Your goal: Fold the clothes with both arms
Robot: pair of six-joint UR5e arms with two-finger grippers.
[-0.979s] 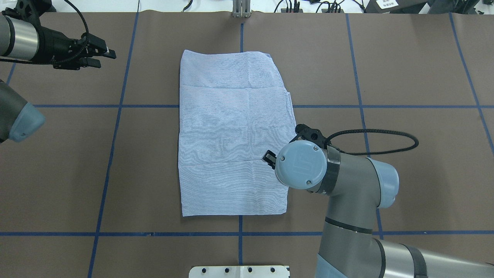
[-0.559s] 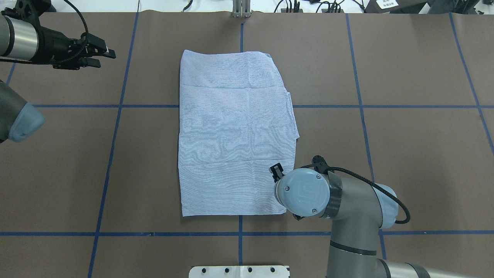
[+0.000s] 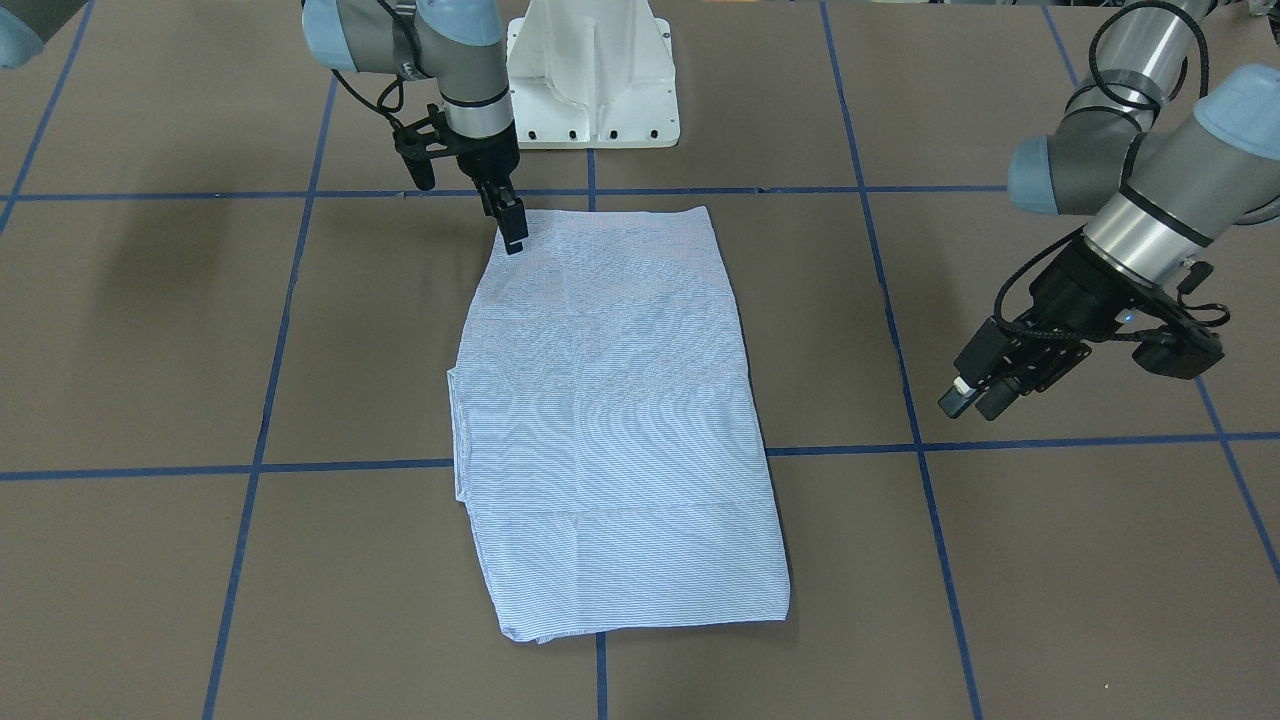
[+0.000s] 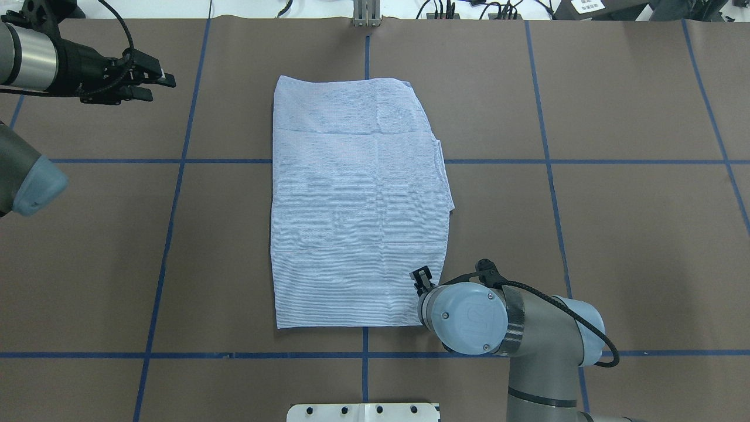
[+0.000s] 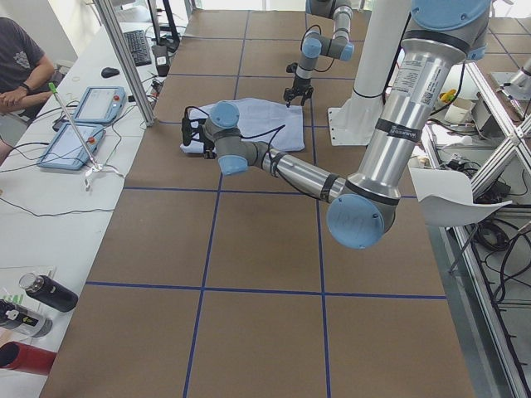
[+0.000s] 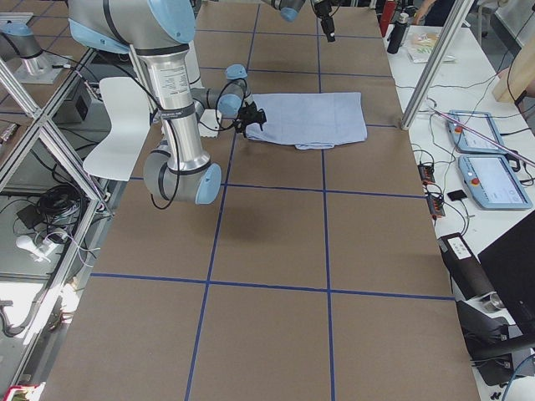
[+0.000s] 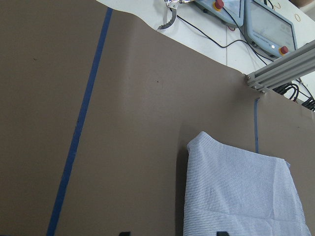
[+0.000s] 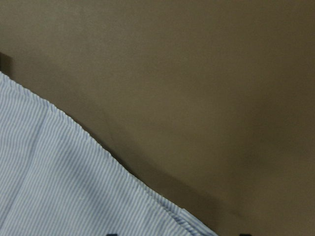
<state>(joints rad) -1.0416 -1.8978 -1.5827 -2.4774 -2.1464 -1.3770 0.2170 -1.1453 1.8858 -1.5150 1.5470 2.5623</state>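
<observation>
The shirt [image 4: 357, 205] lies flat in the middle of the desk [image 4: 615, 234], folded into a long striped rectangle that runs from the upper centre of the overhead frame down toward the lower centre. My right arm [image 4: 527, 328] comes in from the lower right of that frame and its jaws sit at the shirt's lower right corner. From the front-facing camera the same jaws point straight down at the upper left corner of the cloth, very low over it. I cannot tell whether the tips actually touch the fabric. In the right wrist view two dark tips poke in at the bottom edge, well apart, with the shirt's hemmed edge and bare desk showing between them. So those jaws are spread wide and have hold of nothing. My left arm [image 4: 35, 58] hangs at the upper left of the overhead frame, well apart from the shirt and off the desk surface. Its jaws are parted too, by a smaller gap, and they grip nothing. The left wrist view shows brown desk, a blue tape line [image 7: 81, 123] and one corner of the shirt ahead.
</observation>
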